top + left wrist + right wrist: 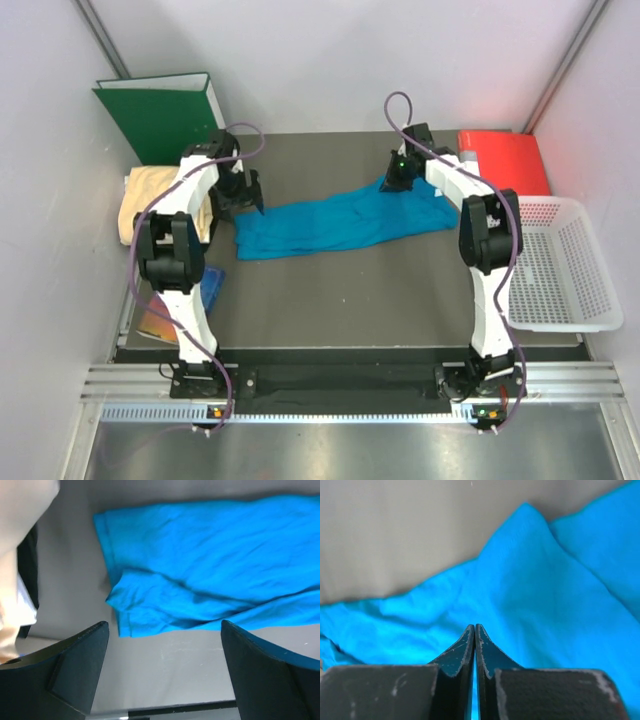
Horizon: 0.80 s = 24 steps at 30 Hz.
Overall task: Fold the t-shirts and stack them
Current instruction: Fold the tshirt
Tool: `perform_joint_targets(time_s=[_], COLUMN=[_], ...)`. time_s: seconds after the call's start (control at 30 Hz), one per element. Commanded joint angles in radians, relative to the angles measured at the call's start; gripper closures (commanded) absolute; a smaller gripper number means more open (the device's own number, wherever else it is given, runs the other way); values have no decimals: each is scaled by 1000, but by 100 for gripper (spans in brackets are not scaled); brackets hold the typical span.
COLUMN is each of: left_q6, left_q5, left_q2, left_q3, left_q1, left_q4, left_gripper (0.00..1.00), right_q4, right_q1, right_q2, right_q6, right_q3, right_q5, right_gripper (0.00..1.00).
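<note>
The teal-blue t-shirt (335, 225) lies crumpled in a long strip across the middle of the dark table; it also shows in the left wrist view (210, 565) and the right wrist view (520, 595). The pale yellow-orange t-shirt (148, 200) lies bunched at the table's left edge, partly hidden by the left arm. My left gripper (243, 196) is open and empty, well above the table off the teal shirt's left end (165, 655). My right gripper (397, 180) is shut over the shirt's far right part (475, 626); no cloth shows between the tips.
A green binder (160, 115) stands at the back left. A red folder (505, 160) lies at the back right. A white perforated basket (560, 265) sits at the right edge. A colourful flat item (170, 315) lies at the front left.
</note>
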Motion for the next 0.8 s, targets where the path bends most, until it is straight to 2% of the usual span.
perform_joint_targets(time_s=[0.0,0.03,0.07,0.1,0.23,0.43,0.6,0.77], left_q6=[25,31,31,29,31,11,9,6], left_q5=[19,-1,-61,-83,-176,-258,-302,-379], left_q2=[53,67,97,114,222,403,503,536], left_q3=[80,93,107,140,243,429,483,457], left_q1=[-43,-54,-66,-90,-146,-184,-189,-189], left_q4=[49,44,32,23,-19,-118,-146,-189], left_gripper=[20,68,96,100,100,100,100,100], right_q4=[-93,-142,-161,-169,-181,-226,-244,-227], right_q1=[-3,-4,-7,-7,-18,-23,-23,-26], right_q2=[-176,-188,-220,-242,-346,-400,-360,-230], right_q6=[-84,-94,-98,-101,-110,-139,-162,-183], right_q3=[-23,-56,-81,-113,-312,-436,-450,-358], right_q5=[44,59,67,76,91,119,188,237], right_gripper=[100,100,100,100,100,100,100,100])
